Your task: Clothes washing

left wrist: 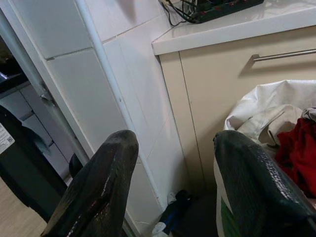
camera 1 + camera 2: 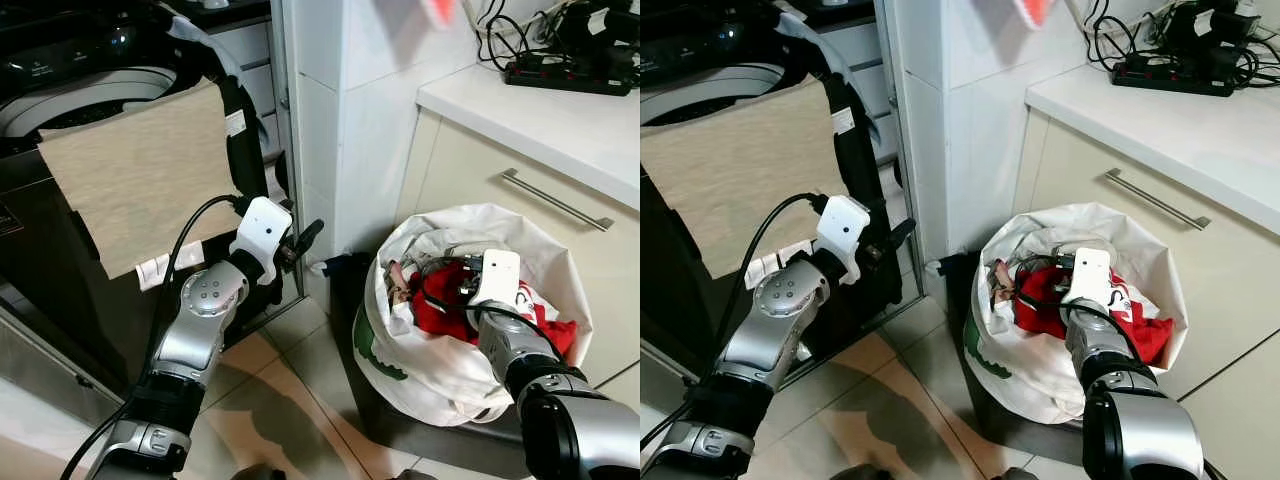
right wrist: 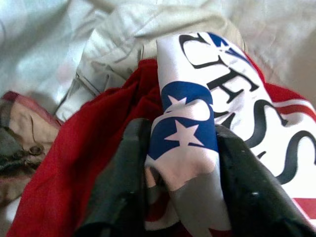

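Observation:
A white laundry bag (image 2: 440,375) stands on a low dark platform against the cabinet, with red and other clothes (image 2: 436,308) inside. My right gripper (image 3: 180,168) is down in the bag, shut on a fold of a red, white and blue printed garment (image 3: 190,123). A beige garment (image 3: 123,54) lies beside it. At the left, the washing machine (image 2: 90,85) has a beige cloth (image 2: 140,175) draped over its front rim. My left gripper (image 2: 305,238) hangs open in front of the machine, next to the tiled pillar, with nothing between its fingers (image 1: 98,187).
A tiled pillar (image 2: 350,120) separates the machine from a cream cabinet with a bar handle (image 2: 555,200). The white counter (image 2: 560,115) carries a black power strip (image 2: 570,75) with cables. A small dark item (image 1: 173,215) lies at the pillar's foot. The tiled floor (image 2: 290,400) lies between the arms.

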{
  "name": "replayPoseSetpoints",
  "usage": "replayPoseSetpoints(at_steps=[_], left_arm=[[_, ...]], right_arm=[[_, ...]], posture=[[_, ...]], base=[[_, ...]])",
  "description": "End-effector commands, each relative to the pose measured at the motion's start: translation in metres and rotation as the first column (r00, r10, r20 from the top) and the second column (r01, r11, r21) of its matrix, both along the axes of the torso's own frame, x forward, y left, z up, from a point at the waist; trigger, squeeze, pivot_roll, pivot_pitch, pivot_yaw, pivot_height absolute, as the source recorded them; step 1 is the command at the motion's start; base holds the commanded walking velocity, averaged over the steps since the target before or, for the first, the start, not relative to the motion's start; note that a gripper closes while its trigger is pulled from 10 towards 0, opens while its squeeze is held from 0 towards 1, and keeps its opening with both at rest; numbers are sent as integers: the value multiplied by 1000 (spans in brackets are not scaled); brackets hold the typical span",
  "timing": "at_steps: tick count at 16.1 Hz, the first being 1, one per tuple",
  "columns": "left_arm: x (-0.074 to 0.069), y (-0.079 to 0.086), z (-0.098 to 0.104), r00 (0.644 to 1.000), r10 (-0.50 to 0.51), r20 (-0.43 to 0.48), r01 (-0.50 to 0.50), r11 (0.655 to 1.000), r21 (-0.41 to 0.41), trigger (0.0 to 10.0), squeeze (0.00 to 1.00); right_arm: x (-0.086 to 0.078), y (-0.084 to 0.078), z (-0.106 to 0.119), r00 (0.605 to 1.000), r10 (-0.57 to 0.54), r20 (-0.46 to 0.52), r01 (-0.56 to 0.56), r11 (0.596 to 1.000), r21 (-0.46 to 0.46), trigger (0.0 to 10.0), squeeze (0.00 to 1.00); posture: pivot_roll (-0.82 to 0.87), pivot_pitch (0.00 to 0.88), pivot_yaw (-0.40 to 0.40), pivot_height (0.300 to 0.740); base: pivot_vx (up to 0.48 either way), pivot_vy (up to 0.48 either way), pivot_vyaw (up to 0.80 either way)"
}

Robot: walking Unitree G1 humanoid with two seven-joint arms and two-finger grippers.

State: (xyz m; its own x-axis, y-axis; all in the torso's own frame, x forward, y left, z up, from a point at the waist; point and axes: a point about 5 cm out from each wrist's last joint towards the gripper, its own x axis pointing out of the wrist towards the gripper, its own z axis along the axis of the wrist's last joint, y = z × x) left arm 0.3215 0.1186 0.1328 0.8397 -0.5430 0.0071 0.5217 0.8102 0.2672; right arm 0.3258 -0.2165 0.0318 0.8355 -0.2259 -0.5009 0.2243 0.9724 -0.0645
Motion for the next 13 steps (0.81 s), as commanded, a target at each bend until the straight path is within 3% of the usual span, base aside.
replayPoseSetpoints(at_steps=[1, 2, 4, 7, 9, 10, 11, 12, 13], left_arm=[[3, -3, 2, 1000, 9, 12, -9, 1000, 12, 10000, 0], [3, -3, 2, 1000, 15, 10, -15, 1000, 7, 10000, 0], [1, -4, 0, 1000, 18, 2, -18, 1000, -1, 10000, 0], [0, -5, -3, 1000, 14, -3, -14, 1000, -1, 10000, 0], [1, -7, -2, 1000, 15, -3, -15, 1000, 2, 10000, 0], [1, -7, -2, 1000, 15, -2, -15, 1000, 3, 10000, 0], [2, -8, -2, 1000, 15, -1, -15, 1000, 4, 10000, 0], [1, -8, -2, 1000, 16, 0, -16, 1000, 4, 10000, 0], [1, -7, -3, 1000, 21, -2, -21, 1000, 4, 10000, 0]], right_arm=[[26, 9, 36, 984, 57, 172, -54, 998, -18, 0, 412], [32, 12, 48, 971, 80, 226, -75, 997, -30, 0, 408], [50, 18, 95, 887, 193, 420, -139, 978, -155, 0, 349], [57, 15, 136, 799, 219, 560, -129, 972, -195, 0, 310], [58, 24, 161, 722, 265, 639, -163, 963, -215, 0, 0], [57, 26, 166, 708, 272, 652, -172, 961, -215, 0, 0], [56, 23, 167, 721, 280, 633, -161, 957, -240, 0, 0], [54, 12, 147, 798, 222, 561, -131, 971, -198, 0, 0], [45, 4, 107, 889, 150, 433, -101, 986, -135, 10000, 0]], posture=[[-127, 0, 23, 724], [-126, 0, 20, 724], [-129, 0, 18, 724], [-135, 0, 19, 724], [-141, 0, 25, 724], [-141, 0, 25, 724], [-145, 0, 22, 724], [-144, 0, 20, 724], [-142, 0, 19, 724]], base=[[0, 0, 0], [0, 0, 0], [0, 0, 0], [0, 0, 0], [0, 0, 0], [0, 0, 0], [0, 0, 0], [0, 0, 0], [0, 0, 0]])
